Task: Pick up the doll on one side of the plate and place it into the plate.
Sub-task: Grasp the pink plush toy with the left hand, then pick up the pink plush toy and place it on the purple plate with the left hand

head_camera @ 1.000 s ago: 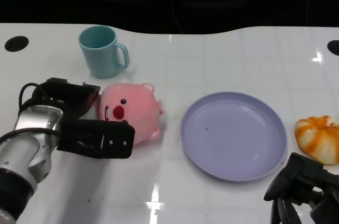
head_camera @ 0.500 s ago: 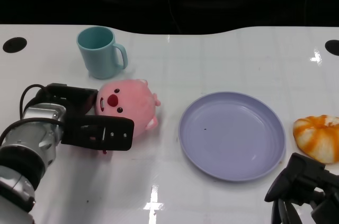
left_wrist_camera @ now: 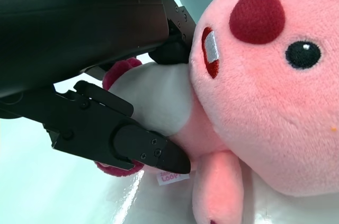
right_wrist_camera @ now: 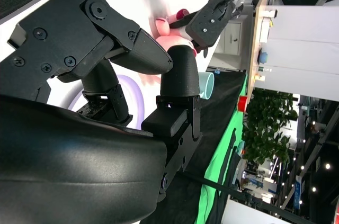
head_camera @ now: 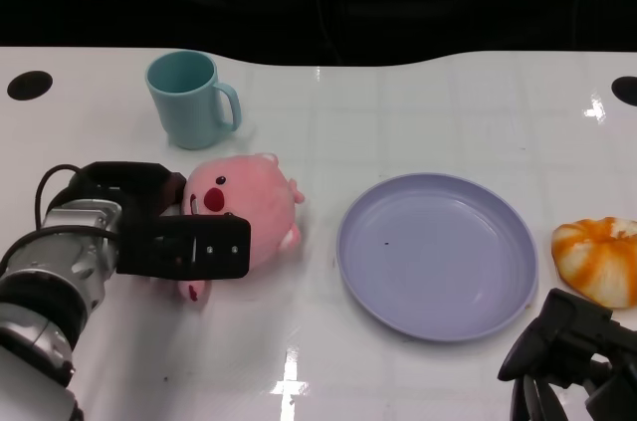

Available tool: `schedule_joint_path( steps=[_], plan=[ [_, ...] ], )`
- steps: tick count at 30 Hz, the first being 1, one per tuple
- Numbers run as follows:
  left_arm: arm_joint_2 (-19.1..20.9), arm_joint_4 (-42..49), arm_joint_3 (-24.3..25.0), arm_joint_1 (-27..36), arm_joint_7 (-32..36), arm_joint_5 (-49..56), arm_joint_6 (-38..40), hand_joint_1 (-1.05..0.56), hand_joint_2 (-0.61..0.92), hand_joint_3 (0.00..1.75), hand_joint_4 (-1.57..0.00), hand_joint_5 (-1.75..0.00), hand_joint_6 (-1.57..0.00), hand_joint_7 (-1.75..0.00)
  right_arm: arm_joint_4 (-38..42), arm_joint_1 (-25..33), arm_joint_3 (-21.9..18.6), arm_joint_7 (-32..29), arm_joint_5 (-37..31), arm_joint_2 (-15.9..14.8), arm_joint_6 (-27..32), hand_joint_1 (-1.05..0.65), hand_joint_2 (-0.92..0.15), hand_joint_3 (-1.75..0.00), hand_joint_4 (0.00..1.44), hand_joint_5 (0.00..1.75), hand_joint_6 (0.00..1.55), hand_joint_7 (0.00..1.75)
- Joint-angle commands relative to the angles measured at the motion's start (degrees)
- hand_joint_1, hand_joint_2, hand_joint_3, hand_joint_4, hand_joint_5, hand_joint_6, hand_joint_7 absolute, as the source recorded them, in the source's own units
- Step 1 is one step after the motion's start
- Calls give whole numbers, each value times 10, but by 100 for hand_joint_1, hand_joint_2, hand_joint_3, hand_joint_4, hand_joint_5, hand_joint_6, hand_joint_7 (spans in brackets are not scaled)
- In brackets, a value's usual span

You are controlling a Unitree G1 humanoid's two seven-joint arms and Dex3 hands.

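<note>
One mug (head_camera: 191, 98) stands behind the doll (head_camera: 249, 214) (seemingly apart).

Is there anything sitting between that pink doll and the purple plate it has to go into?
Nothing visible. The left hand is closing on the pink doll, and only bare white table lies between it and the purple plate.

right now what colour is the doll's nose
Dark red, on the pink doll; clearest in the left wrist view.

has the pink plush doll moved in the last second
Yes. The pink plush doll has rolled against the left hand.
</note>
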Motion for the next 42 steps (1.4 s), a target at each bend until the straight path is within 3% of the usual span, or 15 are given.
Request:
schedule_joint_path(
  steps=[1,3,4,6,7,10,13,21,30,42],
  plan=[
    [-3,19,-14,42,6,3,-3,-32,90,23,-64,-126,-112,-4,-10,3,-2,-3,-1,-6,3,-29,-45,-138,69,175,62,150],
    [0,16,-12,51,38,1,-10,-31,92,36,-66,-117,-104,-2,-10,2,-2,-2,1,-6,3,-29,-45,-138,69,175,62,150],
    [2,15,-11,54,55,-1,-17,-28,92,39,-70,-120,-108,-5,-10,2,-2,-2,2,-6,3,-29,-45,-138,69,175,62,150],
    [5,12,-6,64,97,-4,-31,-28,92,40,-68,-146,-114,-15,-10,1,-3,-2,3,-6,5,-28,-45,-139,69,175,62,150],
    [6,12,-5,66,112,-5,-36,-27,92,38,-67,-157,-97,-62,-10,1,-3,-2,4,-6,7,-28,-45,-139,69,175,62,150],
    [9,7,10,80,173,-17,-57,-25,92,33,-72,-172,-69,-136,-9,0,-3,-1,3,-6,4,-27,-44,-139,69,175,62,150],
    [13,3,13,89,222,-20,-73,-23,92,34,-81,-174,-61,-169,-8,-1,-2,-3,-4,-7,2,-27,-44,-139,69,175,61,150],
    [32,-34,37,105,255,-39,-106,-16,86,42,-85,-175,-62,-175,-11,-1,-2,-2,-2,-7,7,-25,-44,-141,68,175,60,151],
    [66,-128,70,143,269,-57,-137,-14,52,100,-89,-175,-68,-175,-10,-6,-5,-1,3,-7,14,-25,-44,-142,68,175,59,151],
    [69,-316,152,194,165,-128,-97,-16,43,128,-94,-175,-75,-175,-9,-8,-3,-5,0,-6,15,-22,-44,-143,68,175,59,153]
  ],
)
